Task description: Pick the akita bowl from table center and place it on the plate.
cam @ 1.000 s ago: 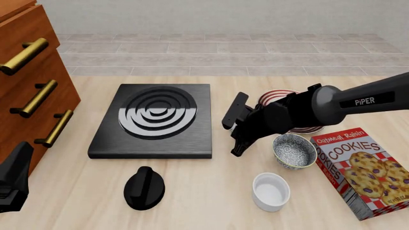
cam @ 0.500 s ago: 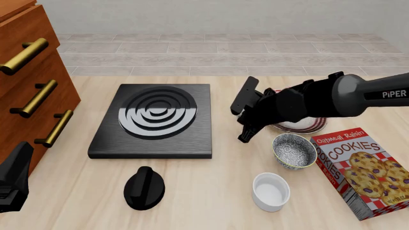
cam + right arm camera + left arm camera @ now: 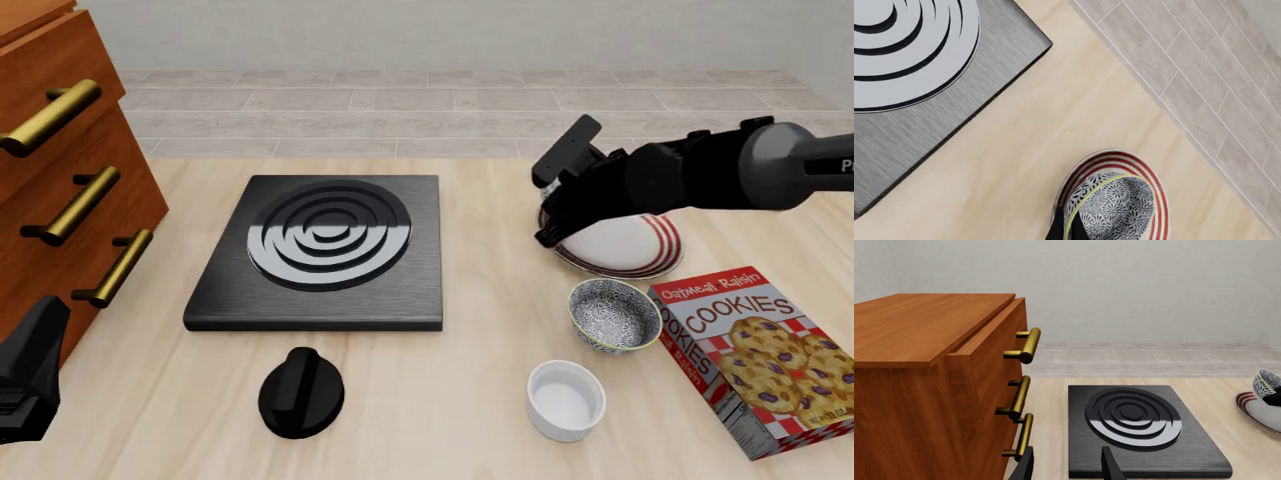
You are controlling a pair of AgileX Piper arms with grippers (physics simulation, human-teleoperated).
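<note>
Placement step: right gripper (image 3: 1066, 231) is pinching the akita bowl's (image 3: 1115, 210) rim, holding it tilted directly over the plate (image 3: 1159, 200). Can't tell if it's touching the plate yet. Next move, I'd say: level it, lower, release. Left gripper (image 3: 1066, 465) is spread and idle near the dresser (image 3: 927, 385). Look-alike bowl (image 3: 614, 315) sits beside the cookie box (image 3: 754, 355). Pale wood table (image 3: 441, 400), tiled floor beyond.
</note>
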